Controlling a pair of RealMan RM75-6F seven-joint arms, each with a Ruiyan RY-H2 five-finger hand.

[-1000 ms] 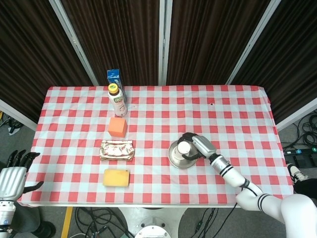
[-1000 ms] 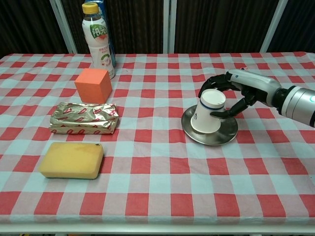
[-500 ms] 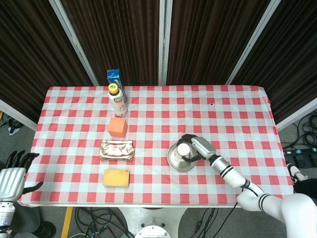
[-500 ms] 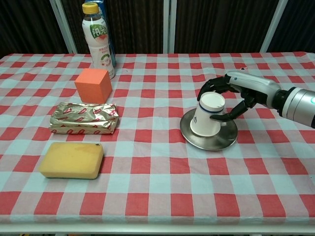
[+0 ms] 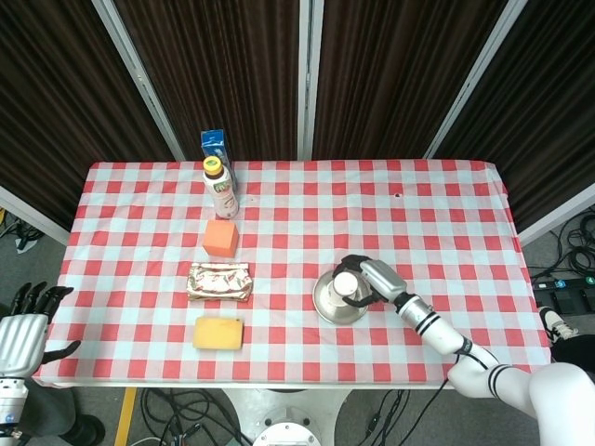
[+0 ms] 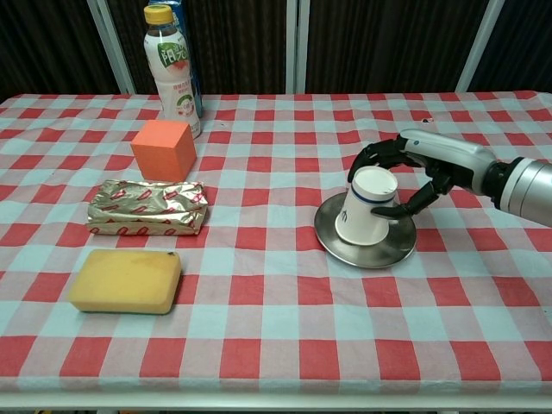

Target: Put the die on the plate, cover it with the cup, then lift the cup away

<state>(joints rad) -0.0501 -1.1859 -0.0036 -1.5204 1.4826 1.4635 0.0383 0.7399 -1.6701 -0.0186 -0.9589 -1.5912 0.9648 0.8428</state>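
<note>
- Left hand (image 5: 20, 333) hung off the surface's (image 6: 276, 345) left edge, fingers spread, holding nothing.
- Sponge (image 6: 125, 280), foil packet (image 6: 147, 208), orange block (image 6: 163, 148) and bottle (image 6: 172, 71) stood along the left side.
- Right hand (image 6: 412, 168) gripped the inverted cup (image 6: 366, 205), which sat tilted on the plate (image 6: 366, 249).
- Die not visible.

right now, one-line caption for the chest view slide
Right hand grips the upturned paper cup on the steel plate.

Die unseen, presumably under inverted cup (image 6: 365, 206); carton (image 6: 178, 7) mostly hidden.
</note>
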